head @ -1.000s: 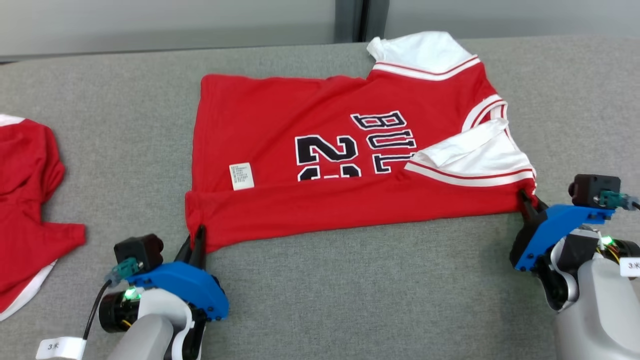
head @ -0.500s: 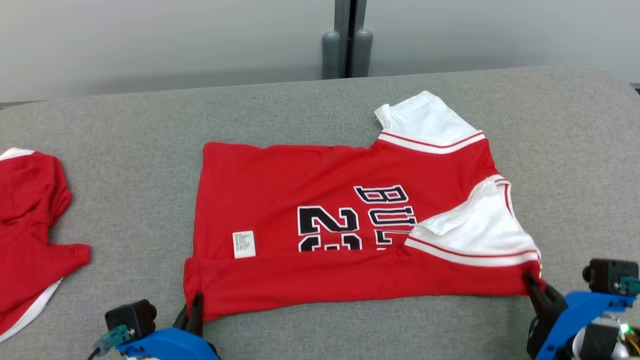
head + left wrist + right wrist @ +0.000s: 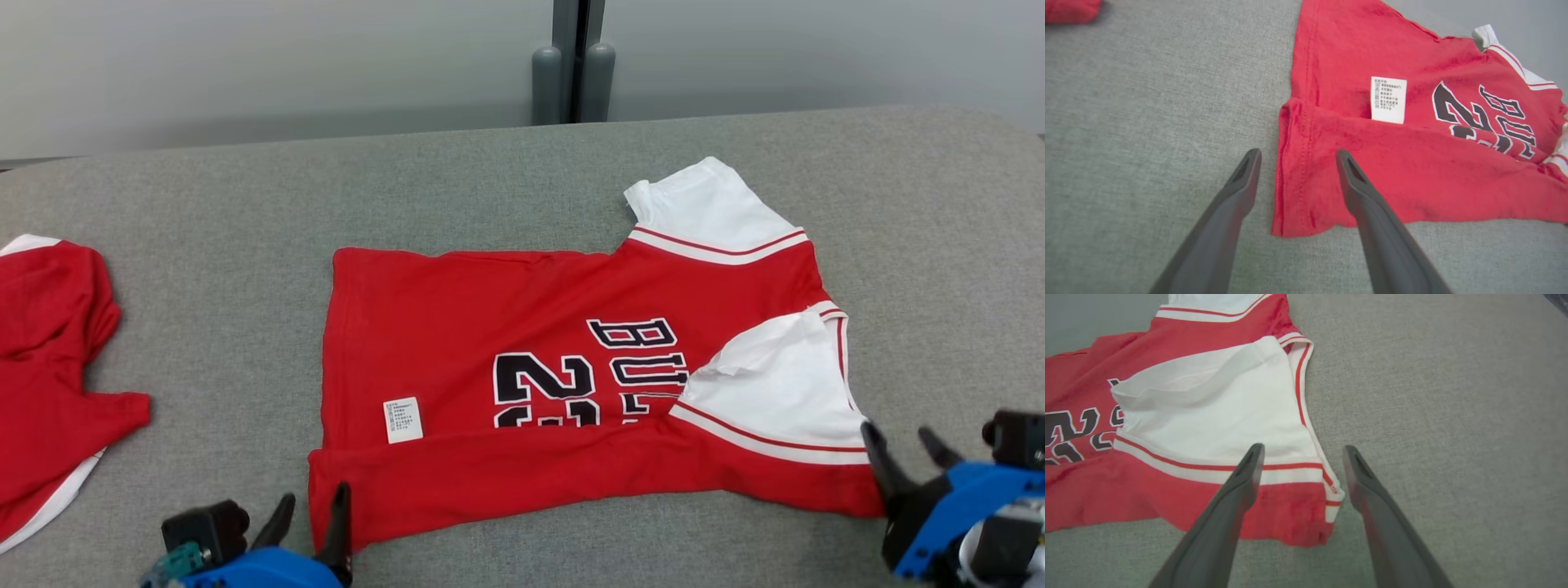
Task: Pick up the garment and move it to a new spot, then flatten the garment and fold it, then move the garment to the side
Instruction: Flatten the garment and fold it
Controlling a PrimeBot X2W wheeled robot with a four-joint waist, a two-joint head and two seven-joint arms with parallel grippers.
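Note:
The red jersey (image 3: 457,327) with white sleeves and black lettering lies spread on the grey table (image 3: 522,188), its near strip folded over the body. My left gripper (image 3: 314,496) is open at the jersey's near left corner; in the left wrist view its fingers (image 3: 1296,157) straddle that hem corner (image 3: 1298,196) without gripping it. My right gripper (image 3: 896,431) is open at the near right corner. In the right wrist view that gripper (image 3: 1303,452) spans the corner below the folded white sleeve (image 3: 1208,416).
A second red and white garment (image 3: 49,367) lies crumpled at the table's left edge. Two grey posts (image 3: 571,82) stand behind the far edge. A white care label (image 3: 403,420) shows on the jersey. Bare grey cloth surrounds the jersey.
Both grippers have opened and let go of the jersey's near corners, which now rest on the table. The head camera tilted, shifting the whole picture downward.

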